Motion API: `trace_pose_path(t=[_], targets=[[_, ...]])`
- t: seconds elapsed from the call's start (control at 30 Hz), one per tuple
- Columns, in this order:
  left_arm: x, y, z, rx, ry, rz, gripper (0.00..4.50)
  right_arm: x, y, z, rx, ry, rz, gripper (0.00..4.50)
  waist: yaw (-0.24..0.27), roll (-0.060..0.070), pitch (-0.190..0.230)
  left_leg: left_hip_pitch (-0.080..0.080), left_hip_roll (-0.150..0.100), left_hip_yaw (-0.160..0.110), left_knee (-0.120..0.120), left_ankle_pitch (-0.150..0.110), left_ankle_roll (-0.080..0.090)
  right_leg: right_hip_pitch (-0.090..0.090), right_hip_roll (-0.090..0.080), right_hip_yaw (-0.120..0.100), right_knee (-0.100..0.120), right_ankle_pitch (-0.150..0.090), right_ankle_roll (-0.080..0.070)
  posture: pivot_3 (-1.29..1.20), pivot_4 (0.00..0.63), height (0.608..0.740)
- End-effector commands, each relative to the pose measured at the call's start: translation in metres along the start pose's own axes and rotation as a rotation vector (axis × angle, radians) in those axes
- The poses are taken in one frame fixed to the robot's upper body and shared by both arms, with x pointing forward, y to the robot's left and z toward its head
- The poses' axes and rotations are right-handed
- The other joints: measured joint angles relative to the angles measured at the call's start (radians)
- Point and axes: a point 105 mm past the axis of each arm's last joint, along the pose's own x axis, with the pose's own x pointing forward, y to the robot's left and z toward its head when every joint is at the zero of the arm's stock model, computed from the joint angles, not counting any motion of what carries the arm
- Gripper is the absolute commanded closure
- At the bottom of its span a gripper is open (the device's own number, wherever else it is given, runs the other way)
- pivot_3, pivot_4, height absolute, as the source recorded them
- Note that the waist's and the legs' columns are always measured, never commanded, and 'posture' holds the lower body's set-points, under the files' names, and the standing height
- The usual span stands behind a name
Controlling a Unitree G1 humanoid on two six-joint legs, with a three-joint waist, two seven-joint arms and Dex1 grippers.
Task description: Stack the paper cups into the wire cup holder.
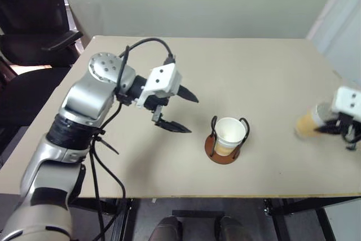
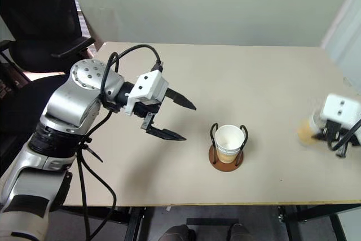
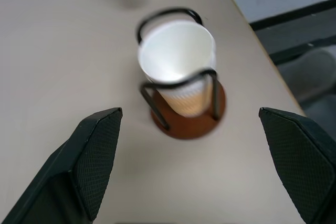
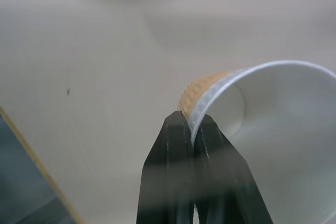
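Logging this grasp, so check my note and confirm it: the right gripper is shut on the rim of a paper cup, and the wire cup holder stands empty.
One part is wrong: the wire cup holder is not empty. A paper cup already sits in it, as the left wrist view shows. The rest stands: the right gripper is shut on the rim of another paper cup.

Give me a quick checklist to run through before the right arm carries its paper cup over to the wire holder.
1. Right gripper pinching the wall of the tan, white-lined paper cup: ok.
2. Held cup upright: not ok, it is tipped in the right wrist view.
3. Black wire cup holder on its round reddish-brown base standing upright: ok.
4. Cup already in the holder seated, mouth up: ok.
5. Left gripper open and apart from the holder: ok.
6. Third cup's whereabouts: cannot tell.
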Motion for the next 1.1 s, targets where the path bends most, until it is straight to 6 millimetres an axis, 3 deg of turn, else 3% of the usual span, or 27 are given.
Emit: trace_pose_path(t=[0.03, 0.17, 0.27, 0.43, 0.93, 1.1], targets=[[-0.016, 0.003, 0.005, 0.022, -0.019, 0.032, 0.00, -0.026, 0.011, 0.063, -0.203, -0.131, 0.050, 4.43, -0.002, 0.001, 0.000, 0.000, 0.000, 0.000, -0.001, 0.000, 0.000, -0.001, 0.000, 0.000, 0.000, -0.001, -0.001, 0.00, 0.150, 0.740], [-0.017, 0.005, 0.000, 0.003, -0.021, 0.044, 0.00, -0.022, 0.023, 0.099, -0.349, -0.207, 0.164, 4.43, -0.006, -0.004, -0.001, -0.001, 0.000, -0.003, -0.002, 0.000, -0.001, -0.001, 0.001, -0.001, -0.001, -0.002, -0.003, 0.00, 0.150, 0.740], [-0.018, 0.006, -0.002, -0.015, -0.032, 0.060, 0.00, -0.011, 0.030, 0.114, -0.410, -0.227, 0.253, 4.43, -0.009, -0.005, 0.000, -0.001, 0.000, -0.004, 0.001, -0.001, 0.000, -0.002, 0.001, -0.001, -0.001, -0.003, -0.003, 0.00, 0.150, 0.740], [-0.022, 0.007, -0.003, -0.028, -0.032, 0.100, 0.00, 0.015, 0.047, 0.116, -0.451, -0.214, 0.403, 4.43, -0.003, -0.005, 0.000, -0.004, -0.001, -0.006, 0.000, -0.001, -0.001, -0.003, 0.001, -0.002, 0.000, -0.003, -0.003, 0.00, 0.150, 0.740], [-0.020, 0.005, -0.004, -0.024, -0.031, 0.112, 0.00, 0.052, 0.060, 0.109, -0.531, -0.192, 0.498, 4.43, -0.006, -0.005, 0.000, -0.004, 0.000, -0.005, -0.001, 0.000, -0.002, -0.005, 0.001, -0.002, 0.001, -0.003, -0.005, 0.00, 0.150, 0.740], [-0.018, 0.006, -0.005, -0.022, -0.028, 0.116, 0.00, 0.065, 0.056, 0.114, -0.544, -0.197, 0.442, 4.43, -0.009, -0.005, 0.000, -0.003, 0.000, -0.005, -0.001, 0.000, -0.002, -0.005, 0.001, -0.002, 0.001, -0.003, -0.005, 0.00, 0.150, 0.740]])
